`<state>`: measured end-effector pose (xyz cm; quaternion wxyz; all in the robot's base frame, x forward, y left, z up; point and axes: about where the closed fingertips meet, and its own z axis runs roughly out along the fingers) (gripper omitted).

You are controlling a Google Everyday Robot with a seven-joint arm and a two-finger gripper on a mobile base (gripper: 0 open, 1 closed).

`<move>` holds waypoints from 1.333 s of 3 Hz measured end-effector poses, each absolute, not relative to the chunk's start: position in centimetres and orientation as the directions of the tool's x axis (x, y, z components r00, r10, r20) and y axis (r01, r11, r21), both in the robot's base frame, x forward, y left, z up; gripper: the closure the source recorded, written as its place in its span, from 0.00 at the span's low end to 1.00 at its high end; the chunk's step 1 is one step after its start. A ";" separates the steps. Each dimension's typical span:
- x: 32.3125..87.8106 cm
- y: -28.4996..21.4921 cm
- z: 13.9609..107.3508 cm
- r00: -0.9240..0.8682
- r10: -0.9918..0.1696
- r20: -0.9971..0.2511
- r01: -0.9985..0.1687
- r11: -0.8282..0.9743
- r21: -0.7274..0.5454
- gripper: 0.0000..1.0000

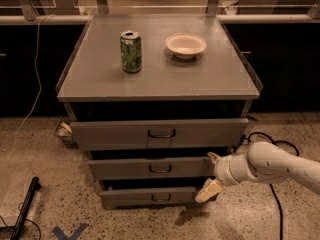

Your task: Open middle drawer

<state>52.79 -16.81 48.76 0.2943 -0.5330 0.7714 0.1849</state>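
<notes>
The middle drawer sat second down the cabinet's front, with a dark gap above its low face. The hand hung at the cabinet's lower right front, fingers apart, beside that drawer's right end. A green can and a white bowl stood on the cabinet's worktop.

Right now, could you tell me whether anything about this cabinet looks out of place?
All three drawers stand shut. The hand sits at the middle drawer's right end, away from its loop handle.
</notes>
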 end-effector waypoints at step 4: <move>57.1 -13.8 45.7 -0.196 -0.726 -0.659 -0.944 0.322 -0.075 0.00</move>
